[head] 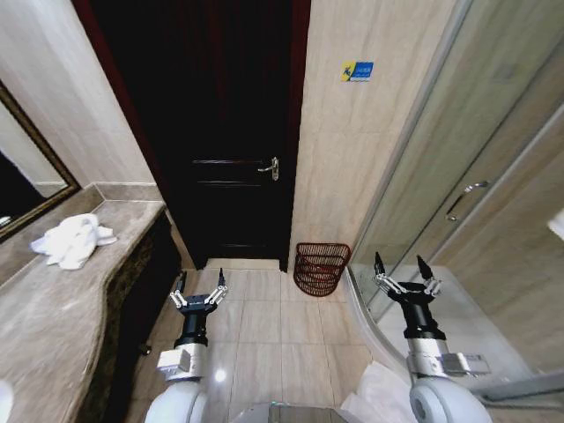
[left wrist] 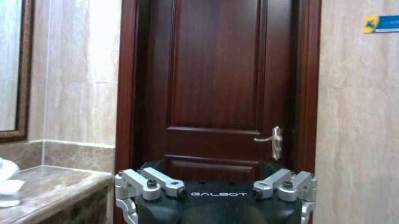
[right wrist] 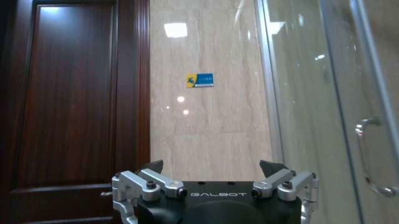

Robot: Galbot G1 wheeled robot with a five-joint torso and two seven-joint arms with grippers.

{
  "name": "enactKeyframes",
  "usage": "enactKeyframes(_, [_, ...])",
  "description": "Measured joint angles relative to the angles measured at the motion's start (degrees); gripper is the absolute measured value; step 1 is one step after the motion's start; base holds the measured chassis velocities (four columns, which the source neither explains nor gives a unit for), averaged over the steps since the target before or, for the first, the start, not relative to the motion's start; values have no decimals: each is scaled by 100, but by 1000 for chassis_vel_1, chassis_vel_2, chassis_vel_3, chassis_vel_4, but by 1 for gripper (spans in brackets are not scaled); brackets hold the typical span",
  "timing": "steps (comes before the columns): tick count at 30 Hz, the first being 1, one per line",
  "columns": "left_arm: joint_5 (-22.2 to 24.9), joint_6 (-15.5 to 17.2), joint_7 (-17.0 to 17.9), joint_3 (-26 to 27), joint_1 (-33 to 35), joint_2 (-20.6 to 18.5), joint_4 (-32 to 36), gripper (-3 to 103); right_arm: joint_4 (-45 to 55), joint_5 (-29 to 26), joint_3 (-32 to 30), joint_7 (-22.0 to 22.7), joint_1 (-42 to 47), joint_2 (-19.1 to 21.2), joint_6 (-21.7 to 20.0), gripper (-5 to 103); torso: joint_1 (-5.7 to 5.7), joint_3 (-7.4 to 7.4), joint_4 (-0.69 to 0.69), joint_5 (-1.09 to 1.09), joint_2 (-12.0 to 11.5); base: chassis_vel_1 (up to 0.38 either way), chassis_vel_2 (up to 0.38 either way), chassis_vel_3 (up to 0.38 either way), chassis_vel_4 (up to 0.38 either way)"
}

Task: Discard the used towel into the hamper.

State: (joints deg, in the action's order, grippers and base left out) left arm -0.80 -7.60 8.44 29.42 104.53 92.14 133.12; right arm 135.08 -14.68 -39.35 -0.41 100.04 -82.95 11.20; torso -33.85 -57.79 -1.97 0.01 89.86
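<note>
A crumpled white towel point(head: 72, 241) lies on the marble counter point(head: 62, 326) at the left, below the mirror; its edge point(left wrist: 6, 182) shows in the left wrist view. The hamper point(head: 320, 267), a dark red-brown slatted basket, stands on the floor by the wall right of the door. My left gripper point(head: 200, 287) is held open above the floor beside the counter, well short of the towel. Near the shower glass, my right gripper point(head: 402, 265) is open too, to the right of the hamper. Both hold nothing.
A dark wooden door point(head: 220, 132) with a metal handle point(head: 270, 166) is straight ahead. A glass shower enclosure point(head: 467, 176) closes off the right side. Tiled floor point(head: 264, 326) lies open between counter and shower. A framed mirror point(head: 26, 185) hangs over the counter.
</note>
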Motion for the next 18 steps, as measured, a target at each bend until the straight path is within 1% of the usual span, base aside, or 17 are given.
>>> enactKeyframes(1, [62,-8,-35,16,-33,0,2,98,-69,0,34,21,-39,-2,58,100,-1,0,0,2,-1,-199,206,163,-205])
enactKeyframes(4, [145,-11,-39,15,-71,-1,-26,99,-115,12,82,38,-62,-4,61,100,-7,-2,3,-2,-3,-146,135,88,-134])
enactKeyframes(5, [193,-8,-26,9,-83,-1,-32,99,-134,25,101,46,-78,-7,62,100,-7,-2,1,-5,-3,-98,121,50,-38])
enactKeyframes(7, [229,4,-10,2,-90,-1,-29,99,-141,35,118,57,-94,-10,63,100,-5,-2,-1,-2,-2,-22,100,-8,-38])
enactKeyframes(8, [251,26,5,-1,-90,0,-3,99,-142,37,124,71,-104,-9,63,100,-2,-1,-3,-1,-2,-22,21,64,30])
enactKeyframes(13, [260,99,38,30,-89,0,87,99,-171,17,75,76,-129,3,108,100,6,2,2,-1,3,14,-32,-5,35])
enactKeyframes(18, [244,109,90,55,-77,0,114,99,-217,6,61,80,-130,-2,167,100,6,2,1,-1,4,67,-24,-19,50])
